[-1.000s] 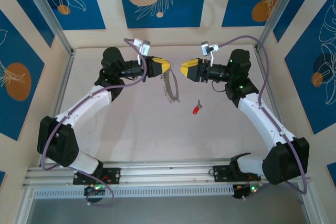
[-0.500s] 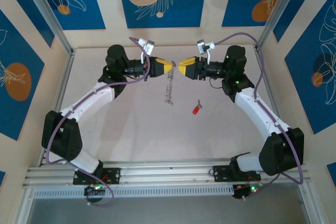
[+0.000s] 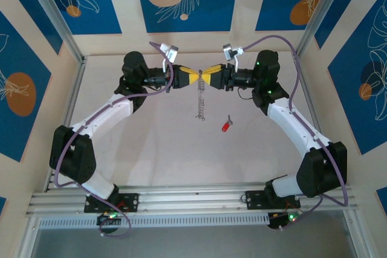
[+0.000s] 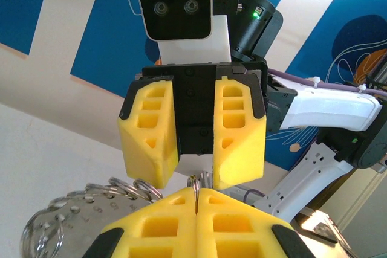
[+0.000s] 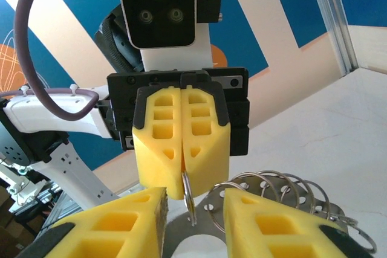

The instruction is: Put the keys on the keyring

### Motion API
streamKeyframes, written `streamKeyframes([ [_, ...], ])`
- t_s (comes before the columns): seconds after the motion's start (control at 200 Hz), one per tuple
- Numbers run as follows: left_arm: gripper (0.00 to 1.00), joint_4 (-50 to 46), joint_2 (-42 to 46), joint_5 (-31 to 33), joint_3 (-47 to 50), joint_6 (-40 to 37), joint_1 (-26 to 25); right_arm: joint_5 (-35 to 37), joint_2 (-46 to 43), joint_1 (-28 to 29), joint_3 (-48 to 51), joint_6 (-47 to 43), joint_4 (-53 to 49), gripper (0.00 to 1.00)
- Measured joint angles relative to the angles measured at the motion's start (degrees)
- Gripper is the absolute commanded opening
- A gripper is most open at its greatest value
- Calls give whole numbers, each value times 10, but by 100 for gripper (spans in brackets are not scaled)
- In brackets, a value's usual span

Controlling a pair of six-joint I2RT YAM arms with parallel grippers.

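Observation:
My left gripper (image 3: pixel 196 77) is shut on one thin silvery split ring (image 4: pixel 198 183) at the top of the keyring (image 3: pixel 199 104), which hangs below it as a pale beaded strand above the table. In the right wrist view the keyring is a holed metal plate (image 5: pixel 260 200) carrying several rings. My right gripper (image 3: pixel 208 78) faces the left one tip to tip. Its jaws are open on either side of the held ring (image 5: pixel 188 200) without touching it. The key (image 3: pixel 226 126), red-headed with a short metal blade, lies on the table to the lower right of the keyring.
The pale table (image 3: pixel 151 149) is enclosed by aluminium frame posts (image 3: pixel 72 52) and blue-patterned walls. A metal rail (image 3: pixel 193 194) with both arm bases runs along the near edge.
The right gripper has moved left until it meets the left gripper's tips, and its jaws have narrowed. The left gripper shifted slightly right, and the keyring now hangs straight down.

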State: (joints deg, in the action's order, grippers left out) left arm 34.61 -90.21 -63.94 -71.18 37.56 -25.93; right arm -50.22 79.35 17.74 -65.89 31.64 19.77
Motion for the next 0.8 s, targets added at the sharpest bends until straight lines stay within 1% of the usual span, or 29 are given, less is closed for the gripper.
streamKeyframes([
  [0.22,0,5,0,-2,0,5,0,0,0,7,-6,-3,0,11],
  [0.385,0,10,0,-4,0,11,0,0,1,9,-6,-7,-2,11],
  [0.46,0,12,0,-4,0,16,0,0,1,9,-6,-14,-2,0],
  [0.715,0,24,0,-4,0,31,0,1,1,9,-7,-15,0,0],
  [0.745,5,25,0,-2,0,31,1,3,1,9,-7,-15,1,0],
  [0.78,13,27,0,4,1,31,2,7,1,9,-7,-15,4,0],
  [0.8,16,30,0,10,3,31,3,9,1,9,-7,-14,7,0],
])
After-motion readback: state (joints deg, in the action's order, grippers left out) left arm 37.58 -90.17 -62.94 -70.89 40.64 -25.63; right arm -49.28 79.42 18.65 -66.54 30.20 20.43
